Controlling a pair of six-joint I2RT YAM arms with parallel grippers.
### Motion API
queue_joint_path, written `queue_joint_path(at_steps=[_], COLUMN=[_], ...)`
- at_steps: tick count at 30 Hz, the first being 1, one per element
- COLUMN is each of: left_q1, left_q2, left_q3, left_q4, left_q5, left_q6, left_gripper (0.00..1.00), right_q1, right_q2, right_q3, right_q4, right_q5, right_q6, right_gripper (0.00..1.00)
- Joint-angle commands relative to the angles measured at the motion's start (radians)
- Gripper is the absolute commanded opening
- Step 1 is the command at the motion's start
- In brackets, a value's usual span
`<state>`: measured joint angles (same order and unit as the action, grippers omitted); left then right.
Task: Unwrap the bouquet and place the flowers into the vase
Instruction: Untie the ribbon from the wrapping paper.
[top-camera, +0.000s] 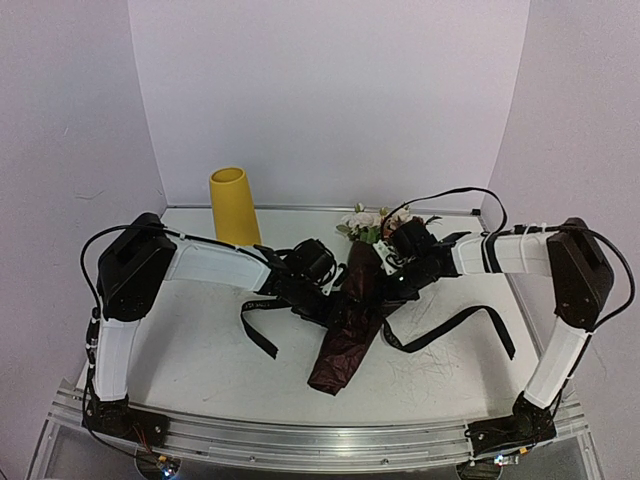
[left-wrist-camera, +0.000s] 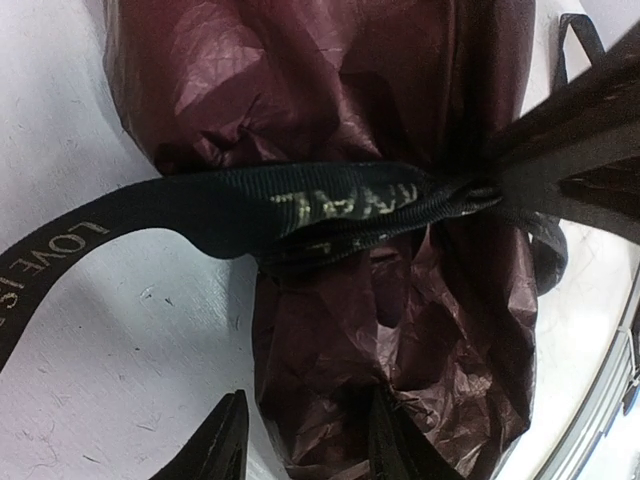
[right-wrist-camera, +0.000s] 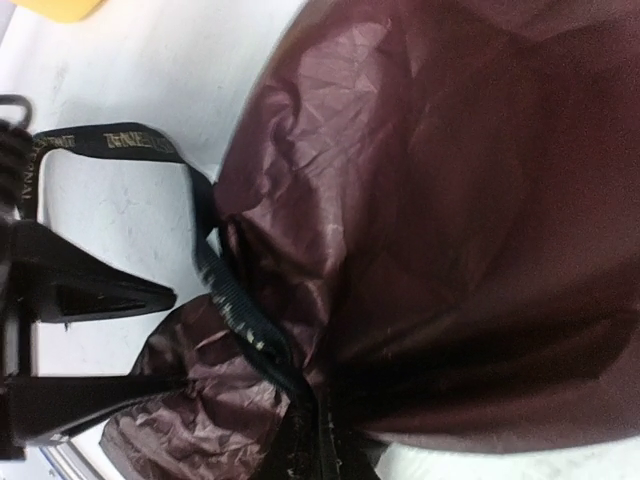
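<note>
Dark red paper-wrapped bouquet (top-camera: 350, 322) lies lengthwise between the arms on the white surface (top-camera: 200, 350), blooms far: right end effector (left-wrist-camera: 500, 180) clamps its black ribbon (left-wrist-camera: 300, 205), left end effector (left-wrist-camera: 312, 437) gapes at the wrap's near half.

Plain pale lilac walls (top-camera: 330, 90) enclose three sides of a white, scuffed counter (top-camera: 200, 350). An aluminium rail (top-camera: 320, 440) runs along its near edge under even light.

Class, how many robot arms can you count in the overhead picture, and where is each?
2. The left arm reaches in from the left to the bouquet; the right arm reaches in from the right, beside the flowers. None appears hidden.
</note>
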<state>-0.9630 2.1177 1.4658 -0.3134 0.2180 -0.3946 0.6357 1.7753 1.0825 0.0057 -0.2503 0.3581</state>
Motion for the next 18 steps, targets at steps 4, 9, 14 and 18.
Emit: queue_joint_path(at_steps=[4, 9, 14, 18], left_q1=[0.001, -0.007, -0.041, -0.069], left_q2=[0.028, 0.037, 0.033, 0.03], left_q3=[-0.011, -0.025, -0.025, -0.018], left_q4=[-0.002, -0.002, -0.002, -0.003], left_q5=[0.005, 0.011, -0.003, -0.005], left_q6=[-0.047, -0.083, -0.099, -0.112], left_gripper=[0.4, 0.38, 0.38, 0.37], right_q1=[0.006, 0.006, 0.007, 0.006], right_q2=[-0.107, -0.138, -0.123, -0.109], right_q3=[-0.036, -0.078, -0.061, -0.038], right_q4=[-0.093, -0.102, -0.102, -0.101], right_q5=[0.038, 0.071, 0.047, 0.031], right_q6=[-0.043, -0.053, -0.075, -0.09], right_gripper=[0.05, 0.07, 0.18, 0.28])
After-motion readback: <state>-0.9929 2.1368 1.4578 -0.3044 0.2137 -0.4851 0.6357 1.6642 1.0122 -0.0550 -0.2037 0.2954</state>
